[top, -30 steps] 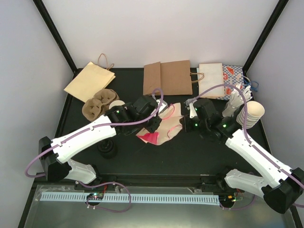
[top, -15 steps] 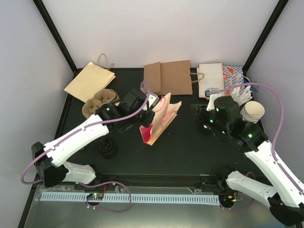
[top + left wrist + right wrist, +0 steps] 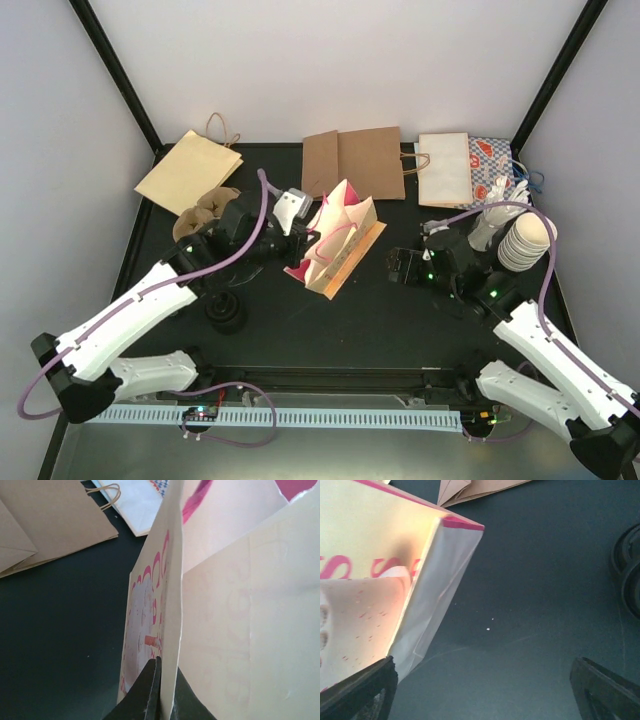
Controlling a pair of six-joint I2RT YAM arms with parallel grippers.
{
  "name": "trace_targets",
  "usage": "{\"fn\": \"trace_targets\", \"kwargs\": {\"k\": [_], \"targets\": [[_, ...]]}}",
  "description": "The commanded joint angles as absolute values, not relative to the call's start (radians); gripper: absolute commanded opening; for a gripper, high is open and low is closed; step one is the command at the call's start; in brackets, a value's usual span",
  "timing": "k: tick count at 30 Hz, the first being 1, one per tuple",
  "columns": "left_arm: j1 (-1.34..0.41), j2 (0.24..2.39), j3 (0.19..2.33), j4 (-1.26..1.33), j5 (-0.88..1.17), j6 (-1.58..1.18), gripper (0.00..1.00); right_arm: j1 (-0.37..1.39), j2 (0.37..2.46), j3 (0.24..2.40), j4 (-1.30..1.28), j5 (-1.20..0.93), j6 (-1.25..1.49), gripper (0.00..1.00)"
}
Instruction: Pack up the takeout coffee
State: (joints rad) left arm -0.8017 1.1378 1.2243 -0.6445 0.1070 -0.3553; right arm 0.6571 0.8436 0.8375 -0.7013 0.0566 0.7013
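Note:
A cream paper bag with pink print hangs opened over mid-table, mouth upward. My left gripper is shut on its left wall; in the left wrist view the black fingers of the gripper pinch the bag's thin edge. To the right of the bag my right gripper stands open and apart from it. The right wrist view has that gripper wide open over bare mat, with the bag's corner at the left. The takeout coffee is out of view.
Flat brown bags, a white bag and a patterned bag lie along the back. A pulp cup carrier sits by my left arm. Black lids lie near left, and a stack of cream cups stands at right.
My right gripper let go of the bag, opened wide and drew back to the right. The left gripper raised the bag higher, and it now hangs open.

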Motion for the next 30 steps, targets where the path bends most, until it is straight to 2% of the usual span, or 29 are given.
{"fn": "trace_targets", "kwargs": {"k": [1, 4, 7, 11, 19, 30], "targets": [[-0.796, 1.058, 1.158, -0.480, 0.158, -0.421, 0.02, 0.662, 0.808, 0.804, -0.601, 0.114, 0.770, 1.00], [-0.797, 1.016, 1.102, -0.406, 0.188, -0.461, 0.02, 0.662, 0.802, 0.756, -0.512, 0.017, 0.736, 0.99], [-0.796, 0.990, 1.061, -0.363, 0.196, -0.485, 0.01, 0.663, 0.872, 0.800, -0.570, -0.032, 0.728, 0.89], [-0.797, 0.981, 1.042, -0.338, 0.202, -0.497, 0.02, 0.664, 0.925, 0.819, -0.565, -0.085, 0.716, 0.86], [-0.796, 0.985, 1.027, -0.325, 0.212, -0.514, 0.02, 0.664, 0.897, 0.772, -0.462, -0.162, 0.726, 0.79], [-0.796, 0.982, 1.014, -0.311, 0.195, -0.520, 0.01, 0.664, 0.874, 0.782, -0.451, -0.179, 0.739, 0.55]]}}
